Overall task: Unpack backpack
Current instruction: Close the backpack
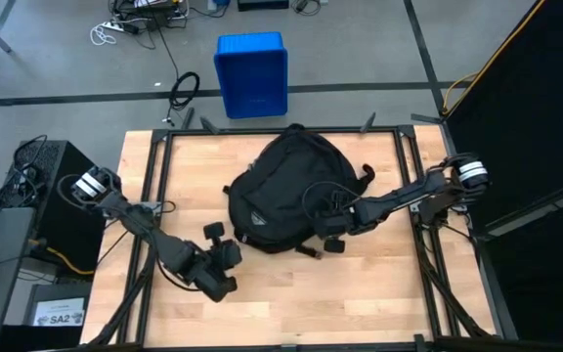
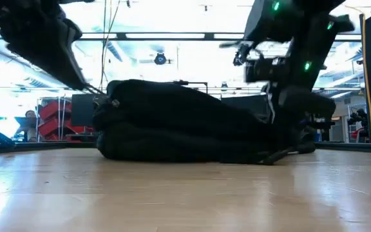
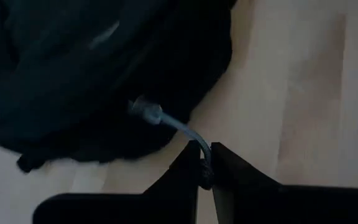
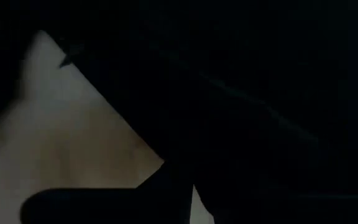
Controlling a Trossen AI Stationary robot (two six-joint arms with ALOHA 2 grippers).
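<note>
Now: left pinch on zipper cord, pack flat on table

Left gripper (image 3: 205, 163): fingers pressed together on a thin grey pull cord (image 3: 176, 127) that runs back to a zipper tab on the backpack (image 1: 286, 186). Gripper sits just off the pack's near-left corner.

Right gripper (image 1: 332, 233): at the pack's near-right edge, fingers closed or nearly so. Right wrist view shows only black fabric and bare wood; cannot tell whether anything is gripped.

Backpack lies flat, mid-table (image 1: 379, 293), toward the far edge. 1 blue bin (image 1: 251, 73) stands on the floor beyond.

Judgement on handling: soft, slumped fabric, no stiffness, likely to drag or bunch when the cord is pulled. Best holds are cord, zipper tab, straps. 1 arm should pin the body while the other pulls.
</note>
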